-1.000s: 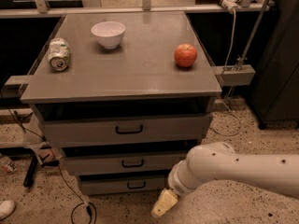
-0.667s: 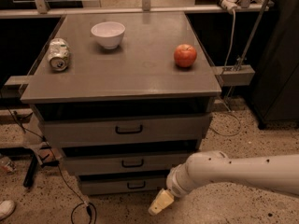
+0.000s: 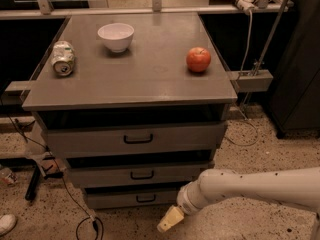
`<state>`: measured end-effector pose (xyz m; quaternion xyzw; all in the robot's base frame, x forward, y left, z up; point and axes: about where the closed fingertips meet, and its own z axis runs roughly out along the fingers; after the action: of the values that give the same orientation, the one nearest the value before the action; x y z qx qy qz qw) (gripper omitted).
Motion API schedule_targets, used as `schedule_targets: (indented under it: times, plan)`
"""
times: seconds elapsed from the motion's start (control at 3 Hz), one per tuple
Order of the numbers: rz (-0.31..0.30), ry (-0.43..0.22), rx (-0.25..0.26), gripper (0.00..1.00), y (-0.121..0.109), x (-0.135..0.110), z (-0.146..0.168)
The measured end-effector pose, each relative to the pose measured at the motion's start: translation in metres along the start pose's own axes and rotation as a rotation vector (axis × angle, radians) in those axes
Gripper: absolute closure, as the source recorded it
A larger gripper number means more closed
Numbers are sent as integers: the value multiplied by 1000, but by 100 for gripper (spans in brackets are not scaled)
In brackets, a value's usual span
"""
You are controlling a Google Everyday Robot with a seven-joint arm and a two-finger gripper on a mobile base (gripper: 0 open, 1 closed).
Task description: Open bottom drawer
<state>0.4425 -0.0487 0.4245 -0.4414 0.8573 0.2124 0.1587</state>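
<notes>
Lower and further left than a second ago: gripper | sits below the table front edge, right of centre; whether open or closed, cannot tell | bottom drawer lowest of three | its handle lies up-left of gripper, near, seemingly not touching; handle runs left-right

Floor: speckled stone, cables by the desk's front-left corner.
Furniture: dark cabinet beyond the desk's right edge.
Gripper: low, before the desk's front edge.
</notes>
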Motion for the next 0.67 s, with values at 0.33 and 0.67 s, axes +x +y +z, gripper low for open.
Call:
schedule_targets:
  times: [0.33, 0.67]
  plan:
    - [23, -16, 5, 0, -17, 5, 34]
    - [82, -50, 43, 0, -54, 13, 85]
